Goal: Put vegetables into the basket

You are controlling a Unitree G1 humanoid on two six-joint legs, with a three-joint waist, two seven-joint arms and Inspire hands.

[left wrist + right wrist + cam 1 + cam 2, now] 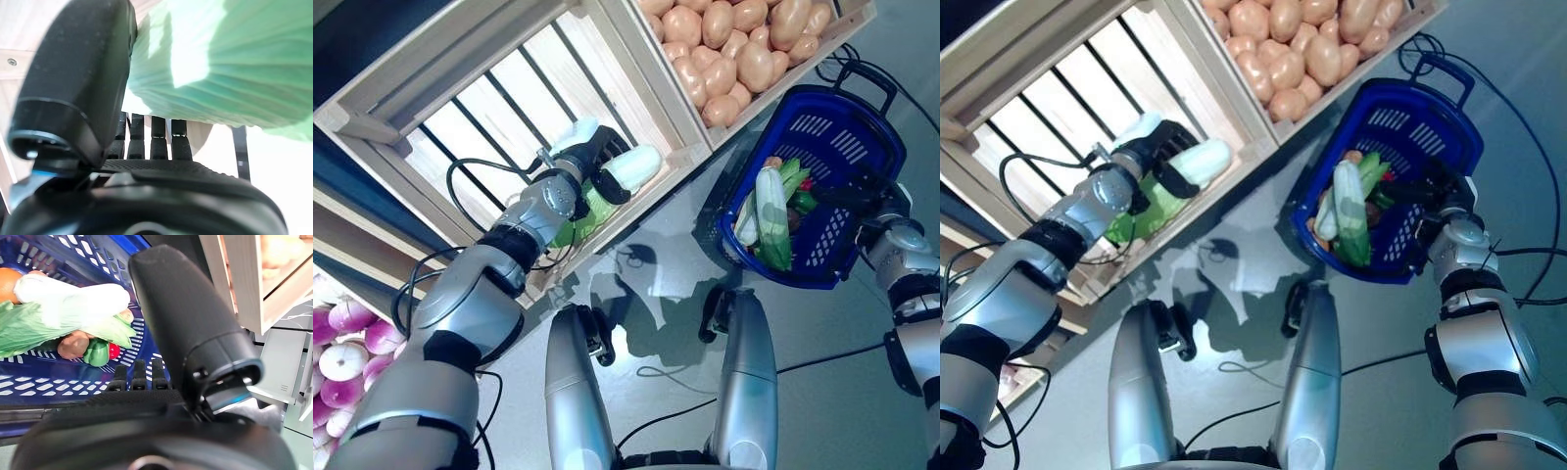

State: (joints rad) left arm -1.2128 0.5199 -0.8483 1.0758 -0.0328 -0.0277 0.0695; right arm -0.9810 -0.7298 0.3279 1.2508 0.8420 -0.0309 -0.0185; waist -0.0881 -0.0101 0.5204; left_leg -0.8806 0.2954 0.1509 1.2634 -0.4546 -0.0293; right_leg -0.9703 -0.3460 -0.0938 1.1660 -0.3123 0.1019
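My left hand [595, 157] reaches into the slatted wooden crate [460, 103] and is shut on a napa cabbage [634, 166] with a white stem and green leaves. In the left wrist view the cabbage [220, 63] lies across the fingers [151, 139] with the thumb pressed on it. My right hand [869, 193] is open at the blue basket [832, 127] beside the crates. The basket holds another cabbage [63, 301], a green pepper [96, 352], a potato [71, 345] and other vegetables.
A second wooden crate full of potatoes [734, 44] stands right behind the basket. Purple and white round vegetables [342, 343] lie in a bin at the lower left. Grey floor shows below the crates.
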